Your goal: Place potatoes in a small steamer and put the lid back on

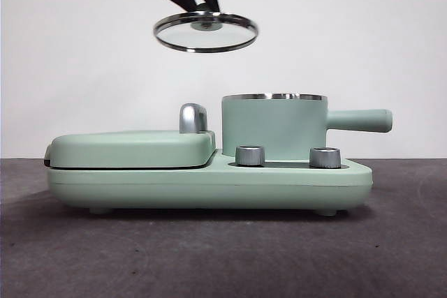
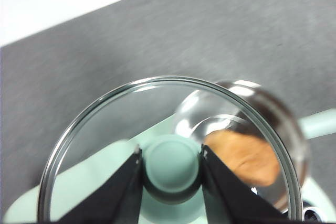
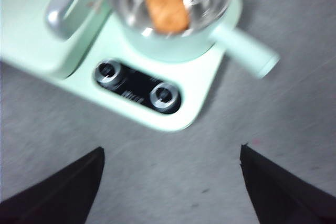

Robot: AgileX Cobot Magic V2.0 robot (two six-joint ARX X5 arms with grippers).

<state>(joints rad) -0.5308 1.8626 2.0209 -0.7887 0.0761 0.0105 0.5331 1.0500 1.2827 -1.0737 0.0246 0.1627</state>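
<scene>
While the left gripper (image 2: pixel 171 165) pinches the small green knob of the glass lid (image 1: pixel 205 31) between its two black jaws, the lid hangs in the air above the cooker, tilted a little, over the gap between the flat grill cover (image 1: pixel 133 149) and the pot (image 1: pixel 274 128). It touches nothing below it. Seen from the left wrist, the steel rim of the lid rings the knob, and the pot shows through the glass and past its edge.

Inside the pot lies the potato (image 3: pixel 165 0), orange-brown and oblong, resting on the shiny steel floor. The pot sits on the right half of the green cooker base (image 1: pixel 209 185), its straight handle (image 1: pixel 359 120) pointing out past the base's right end. Two silver dials (image 1: pixel 250 155) stand on the front edge of the base below the pot. A chrome handle (image 1: pixel 193 118) rises at the grill cover's right edge, just beside the pot.

The right gripper (image 3: pixel 170 184) hovers high over the grey table (image 1: pixel 209 256) in front of the cooker, jaws spread wide, gripping nothing.
</scene>
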